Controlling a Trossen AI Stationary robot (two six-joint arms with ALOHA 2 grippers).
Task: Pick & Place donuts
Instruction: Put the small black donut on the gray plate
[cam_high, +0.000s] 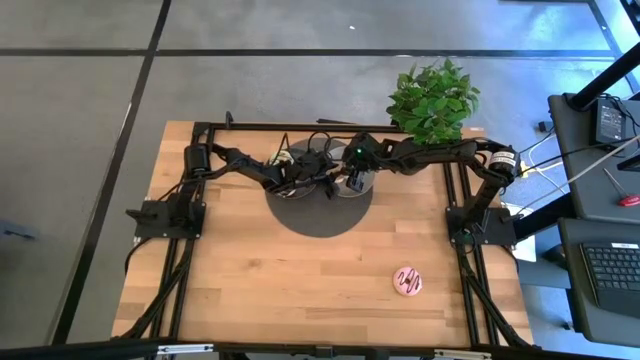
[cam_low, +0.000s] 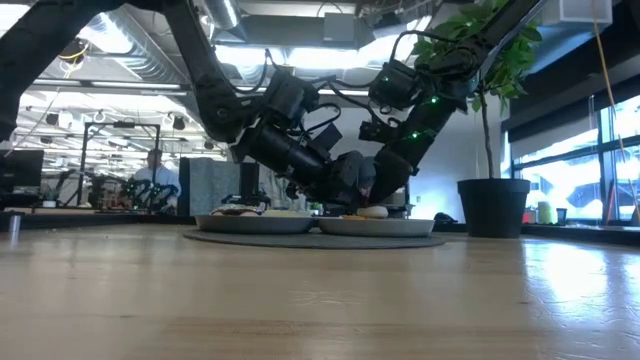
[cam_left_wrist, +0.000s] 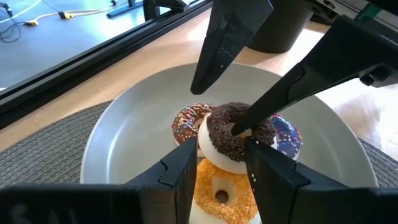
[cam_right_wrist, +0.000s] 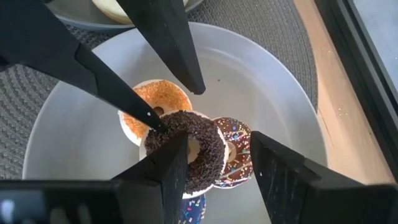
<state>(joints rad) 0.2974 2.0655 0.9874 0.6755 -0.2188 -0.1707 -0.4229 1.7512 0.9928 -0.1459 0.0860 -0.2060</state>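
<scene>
Right wrist view, grey plate (cam_right_wrist: 273, 106) holding four donuts (cam_right_wrist: 186, 149), both grippers' (cam_right_wrist: 214, 165) open fingers straddling chocolate-sprinkled one.

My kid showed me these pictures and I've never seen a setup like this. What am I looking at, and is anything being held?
Two dark robot arms work at a wooden table. One camera looks straight down, one sits at table height, and one rides on each wrist.

Both arms reach over a grey plate on a round dark mat. The plate holds a pile of toy donuts: a chocolate sprinkled donut on top of an orange one and others. The left gripper and right gripper both stand open around the top donut; I see nothing lifted yet.

A pink donut lies alone on the table. A potted plant stands behind.
</scene>
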